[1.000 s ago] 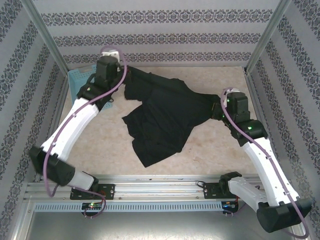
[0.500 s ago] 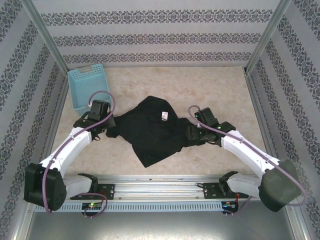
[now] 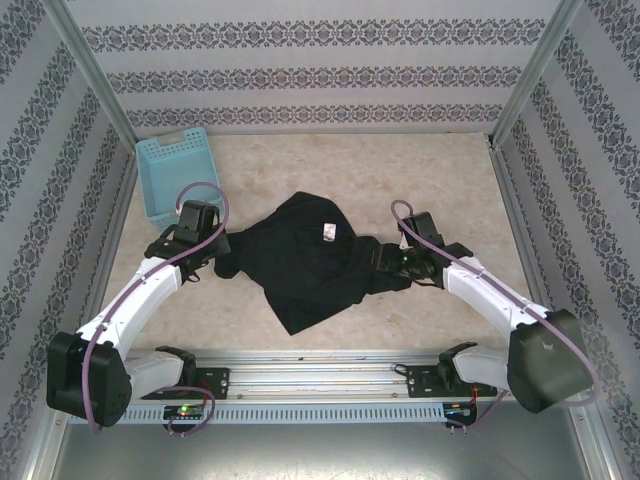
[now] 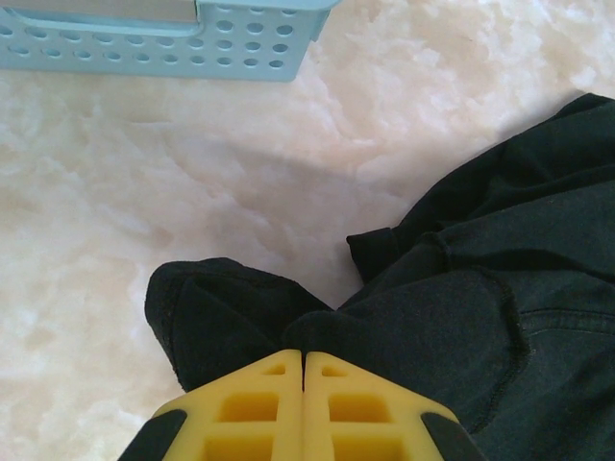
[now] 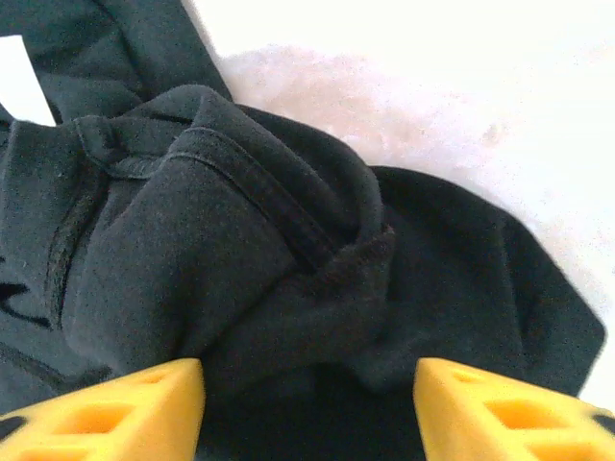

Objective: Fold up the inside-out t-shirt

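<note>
- Both arms have dropped since a second ago; the t-shirt [image 3: 300, 265], spread high before, now lies bunched on the table [image 3: 440, 165].
- My left gripper [image 4: 304, 357] pinches its edge, fingers together.
- My right gripper [image 5: 307, 376] stands open, fabric loose between its fingers.

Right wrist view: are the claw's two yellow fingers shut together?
No, the yellow fingers stand wide apart, with bunched black t-shirt fabric showing in the gap.

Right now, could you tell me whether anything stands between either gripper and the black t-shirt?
Nothing visible does. The left gripper is shut on the t-shirt at its left edge, and the right gripper is open with fabric between its jaws. The blue basket sits apart.
</note>
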Tool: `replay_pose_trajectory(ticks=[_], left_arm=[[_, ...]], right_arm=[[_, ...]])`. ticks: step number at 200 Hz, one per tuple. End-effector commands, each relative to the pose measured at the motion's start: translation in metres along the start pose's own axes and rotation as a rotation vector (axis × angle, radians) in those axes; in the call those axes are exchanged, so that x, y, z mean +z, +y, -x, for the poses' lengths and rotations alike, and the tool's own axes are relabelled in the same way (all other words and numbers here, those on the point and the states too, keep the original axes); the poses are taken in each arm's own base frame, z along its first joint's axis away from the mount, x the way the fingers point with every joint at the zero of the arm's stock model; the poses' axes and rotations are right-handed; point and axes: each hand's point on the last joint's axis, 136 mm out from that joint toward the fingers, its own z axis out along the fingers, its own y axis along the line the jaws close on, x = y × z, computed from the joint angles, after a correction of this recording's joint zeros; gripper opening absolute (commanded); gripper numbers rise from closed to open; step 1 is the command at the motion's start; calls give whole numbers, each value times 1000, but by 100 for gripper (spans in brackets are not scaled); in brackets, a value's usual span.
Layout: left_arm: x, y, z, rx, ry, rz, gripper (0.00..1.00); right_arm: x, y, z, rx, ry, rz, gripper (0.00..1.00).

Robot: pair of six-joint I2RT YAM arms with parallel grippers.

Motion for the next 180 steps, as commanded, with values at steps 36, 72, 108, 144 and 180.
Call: replay_pose_trajectory(ticks=[36,72,108,144,180], left_arm=[[-9,-5,16,-18,-48,-18,0],[-15,-4,21,-17,-62,-10,0],[-27,-2,30,-20,-93,-1,0],[-61,2,57,-25,-145,-6,0],[-106,-14,94,-33,-244,-87,0]], right_arm=[[28,4,4,-14,18,13,32],[26,-7,10,-21,-13,-43,6],[-10,-23,26,-66,-120,-183,0],[-71,-45,50,-123,-303,-355,0],[-150,-39,83,-181,-503,-423,0]])
